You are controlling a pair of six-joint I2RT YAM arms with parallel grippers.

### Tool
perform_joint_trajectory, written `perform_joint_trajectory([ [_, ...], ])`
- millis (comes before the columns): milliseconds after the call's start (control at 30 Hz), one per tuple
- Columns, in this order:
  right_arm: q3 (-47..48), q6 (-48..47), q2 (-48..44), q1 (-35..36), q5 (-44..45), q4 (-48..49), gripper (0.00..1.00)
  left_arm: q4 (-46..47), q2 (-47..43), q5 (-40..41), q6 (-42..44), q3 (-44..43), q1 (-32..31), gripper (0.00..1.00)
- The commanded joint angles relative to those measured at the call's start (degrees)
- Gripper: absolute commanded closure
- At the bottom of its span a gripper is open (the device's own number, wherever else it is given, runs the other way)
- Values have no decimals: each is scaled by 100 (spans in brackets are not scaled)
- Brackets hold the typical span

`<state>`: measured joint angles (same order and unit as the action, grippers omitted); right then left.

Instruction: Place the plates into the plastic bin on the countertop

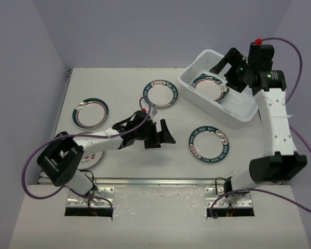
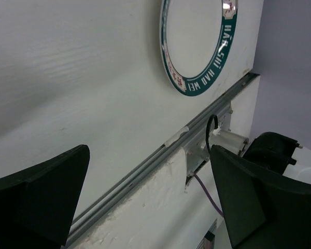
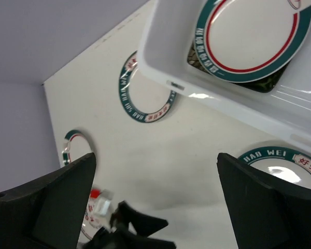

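Note:
The white plastic bin (image 1: 234,117) stands at the back right of the countertop (image 1: 124,83). In it lies a round teal-rimmed plate (image 1: 209,85), seen in the right wrist view (image 3: 254,33) resting on a dark patterned plate (image 3: 272,83). Three round plates lie in the open on the countertop: back middle (image 1: 159,93), left (image 1: 90,112), front middle (image 1: 210,144). Another plate (image 1: 92,158) is partly hidden under the left arm. My left gripper (image 1: 161,136) is open and empty, low over the middle. My right gripper (image 1: 225,70) is open and empty above the bin.
The metal rail (image 2: 160,150) runs along the countertop's front edge, with the right arm's base and a purple cable beyond it. The left wrist view shows the front-middle plate (image 2: 199,41). Purple walls close in the left, back and right.

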<state>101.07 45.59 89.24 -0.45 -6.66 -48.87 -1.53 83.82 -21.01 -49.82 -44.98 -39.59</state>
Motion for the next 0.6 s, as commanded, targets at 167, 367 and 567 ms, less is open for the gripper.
perform_joint_trajectory([
  [167,-2746,-859,-2324,-140,-2312,1149,1,1640,2762,-186,-403,-1685,-541,0],
  [367,-3180,-624,-2565,-148,-2937,1360,1,1747,3717,-378,-514,-2233,-549,11],
  [567,-3155,-517,-2616,-148,-3101,1450,1,1724,4446,-432,-694,-2744,-552,63],
])
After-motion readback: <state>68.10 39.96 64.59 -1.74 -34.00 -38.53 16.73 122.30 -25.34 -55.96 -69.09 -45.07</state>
